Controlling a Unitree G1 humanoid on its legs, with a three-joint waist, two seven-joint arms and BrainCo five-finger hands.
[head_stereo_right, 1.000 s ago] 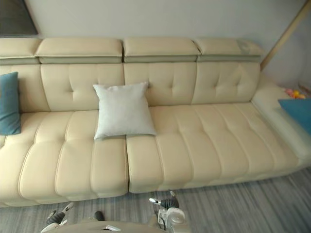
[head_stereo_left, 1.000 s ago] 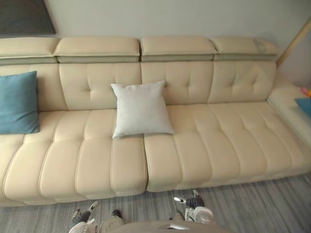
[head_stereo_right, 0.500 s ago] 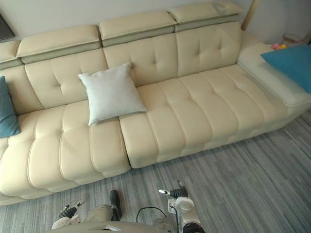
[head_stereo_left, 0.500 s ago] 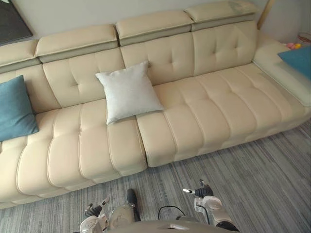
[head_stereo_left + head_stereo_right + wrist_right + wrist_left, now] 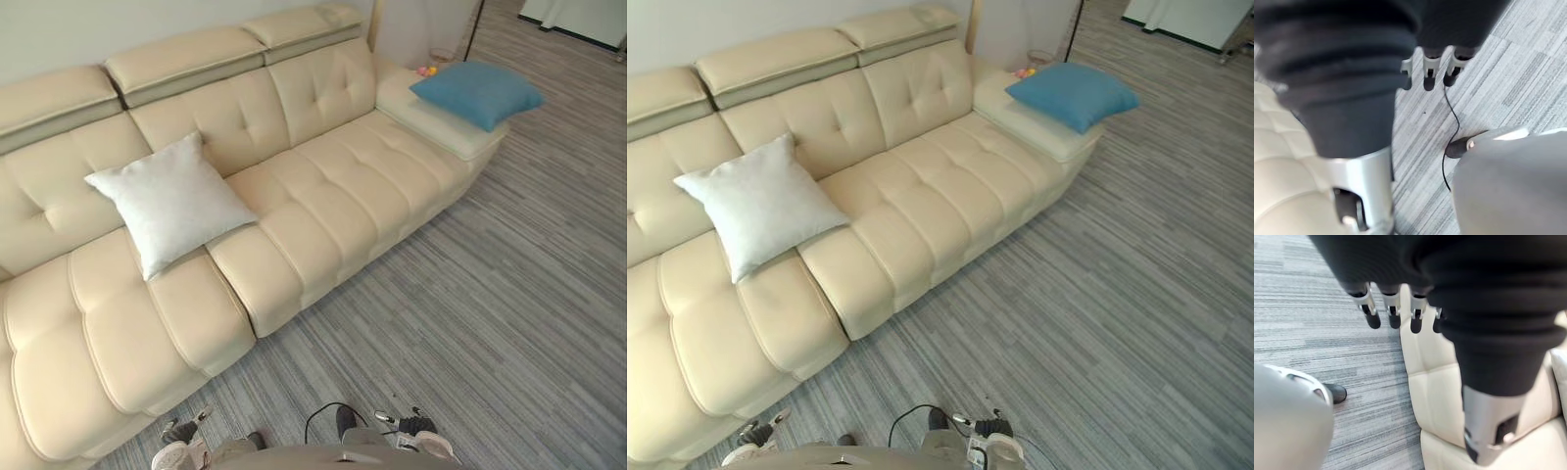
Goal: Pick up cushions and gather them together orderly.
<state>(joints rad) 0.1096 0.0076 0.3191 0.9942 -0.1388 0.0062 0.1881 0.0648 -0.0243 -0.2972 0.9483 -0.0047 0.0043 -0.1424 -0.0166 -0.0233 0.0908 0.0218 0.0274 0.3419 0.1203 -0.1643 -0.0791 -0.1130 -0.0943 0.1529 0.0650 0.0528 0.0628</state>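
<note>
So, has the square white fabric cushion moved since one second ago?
No. The square white fabric cushion still leans at the same seat gap of the cream leather sofa; the camera turned.

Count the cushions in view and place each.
2. The white cushion leans on the sofa backrest; the blue cushion lies on its end ledge. Others may be hidden.

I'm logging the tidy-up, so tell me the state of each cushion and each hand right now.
White cushion: propped against the sofa backrest, untouched.
Blue cushion: lying flat on the sofa's end section, untouched.
Left hand: open, empty.
Right hand: open, empty.
</note>
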